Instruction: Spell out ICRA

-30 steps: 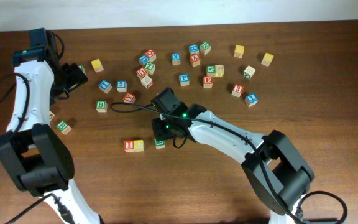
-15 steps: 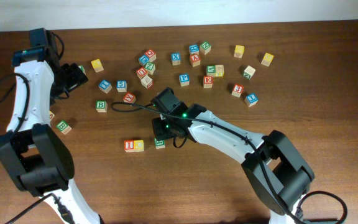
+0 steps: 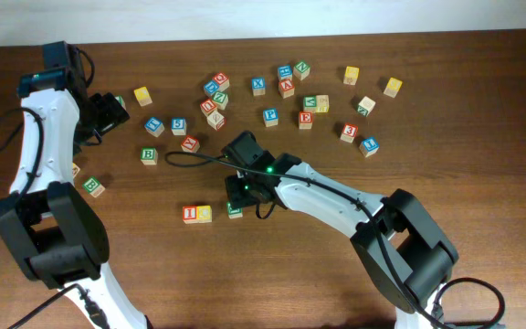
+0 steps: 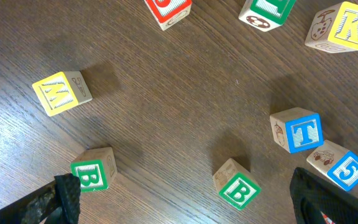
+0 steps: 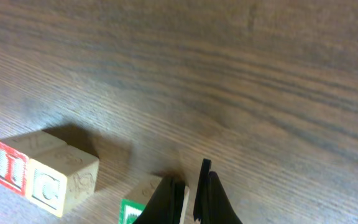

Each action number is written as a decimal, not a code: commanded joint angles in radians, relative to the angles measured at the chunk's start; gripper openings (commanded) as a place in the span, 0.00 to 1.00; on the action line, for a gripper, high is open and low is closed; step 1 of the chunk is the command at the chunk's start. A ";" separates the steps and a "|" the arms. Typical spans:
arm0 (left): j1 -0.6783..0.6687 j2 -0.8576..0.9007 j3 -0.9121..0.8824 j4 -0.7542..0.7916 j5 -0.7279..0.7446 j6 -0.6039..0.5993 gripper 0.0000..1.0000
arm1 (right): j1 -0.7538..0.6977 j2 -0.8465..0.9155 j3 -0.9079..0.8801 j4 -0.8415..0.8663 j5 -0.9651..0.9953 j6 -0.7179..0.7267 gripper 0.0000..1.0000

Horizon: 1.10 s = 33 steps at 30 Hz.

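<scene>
Low in the centre of the overhead view, the right gripper [image 5: 190,182] stands over a green-printed cube [image 5: 134,209], its jaws pressed together and gripping nothing. In the wrist view the closed fingertips sit at the cube's right-hand edge, though it cannot be told whether they touch it. That cube, taken here to be the R though its letter is hidden, lies just right of the red "I" cube [image 5: 10,167] and the yellow-faced "C" cube [image 5: 61,182]. Those two sit touching side by side as the start of the word. A narrow strip of bare wooden table [image 3: 482,119] separates the C from the green cube, and the coming move looks to turn on that gap. The cube must travel leftward along the row's left-to-right line, and with the fingers on its right side a push to the left seems the likely way. What appears to be the red "A" cube [image 3: 287,88] sits among the scattered blocks in the upper centre of the overhead frame, well apart from the row and nearer the right arm than the left. The left gripper [image 4: 185,190] hangs at the upper left of the overhead frame, jaws spread wide and empty, above a green "B" cube [image 4: 238,190] that plays no part in the word.
</scene>
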 commanded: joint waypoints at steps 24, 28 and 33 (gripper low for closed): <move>0.008 0.007 0.009 0.000 0.003 0.002 0.99 | 0.004 0.011 -0.008 0.055 -0.011 -0.002 0.05; 0.008 0.007 0.009 0.000 0.003 0.002 0.99 | 0.004 0.011 -0.008 -0.021 -0.048 -0.003 0.05; 0.008 0.007 0.009 0.000 0.003 0.002 0.99 | 0.004 0.011 -0.008 -0.184 -0.049 -0.002 0.04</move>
